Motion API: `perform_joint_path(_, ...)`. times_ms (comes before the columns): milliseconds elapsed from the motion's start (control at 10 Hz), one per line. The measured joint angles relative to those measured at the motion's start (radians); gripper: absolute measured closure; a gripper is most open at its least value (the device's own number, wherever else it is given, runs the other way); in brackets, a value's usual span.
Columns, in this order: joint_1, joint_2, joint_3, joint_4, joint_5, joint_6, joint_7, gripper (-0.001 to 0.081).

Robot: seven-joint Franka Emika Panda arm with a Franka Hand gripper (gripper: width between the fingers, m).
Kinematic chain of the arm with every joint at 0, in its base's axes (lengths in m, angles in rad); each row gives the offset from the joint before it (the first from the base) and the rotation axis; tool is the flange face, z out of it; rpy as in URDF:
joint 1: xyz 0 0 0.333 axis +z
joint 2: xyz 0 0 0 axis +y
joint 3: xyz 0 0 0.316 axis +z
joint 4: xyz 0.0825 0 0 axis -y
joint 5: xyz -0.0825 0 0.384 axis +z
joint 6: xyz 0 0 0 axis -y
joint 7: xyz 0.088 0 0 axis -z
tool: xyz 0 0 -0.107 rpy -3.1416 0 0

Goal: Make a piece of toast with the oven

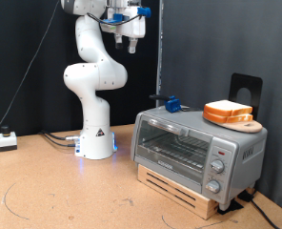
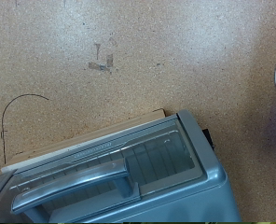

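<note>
gripper (image 1: 131, 40) high, empty, open | toaster oven (image 1: 193, 143) at its 5 o'clock, door shut | bread slices (image 1: 228, 112) on top

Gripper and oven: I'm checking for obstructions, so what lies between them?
Nothing: in the exterior view, only open air separates the raised gripper from the closed oven below.

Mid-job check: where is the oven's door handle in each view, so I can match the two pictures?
Exterior view: the door handle runs along the top edge of the shut glass door, on the oven at the picture's lower right.
Wrist view: the handle is the grey bar seen from above.
Shared landmark: the wooden pallet under the oven.
</note>
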Motion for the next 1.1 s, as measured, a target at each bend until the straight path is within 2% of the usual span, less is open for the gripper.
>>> perform_joint_path(100, 0.008, -0.004, 0.0, 0.0, 0.013, 0.013, -0.057, -0.0003)
perform_joint_path(400, 0.097, -0.057, -0.004, -0.003, 0.022, -0.011, -0.351, -0.0003)
perform_joint_path(500, 0.121, -0.075, -0.02, -0.019, 0.021, -0.009, -0.44, -0.0003)
perform_joint_path(600, 0.114, -0.074, -0.017, -0.019, 0.021, -0.009, -0.4, -0.0003)
perform_joint_path(700, 0.128, -0.078, -0.025, -0.019, 0.061, -0.009, -0.475, -0.0003)
perform_joint_path(800, 0.162, -0.085, -0.052, -0.017, 0.1, -0.009, -0.576, -0.0003)
perform_joint_path(900, 0.195, -0.086, -0.078, -0.019, 0.123, 0.023, -0.68, -0.0003)
perform_joint_path(1100, 0.254, -0.045, -0.129, -0.027, 0.133, 0.15, -0.916, -0.0003)
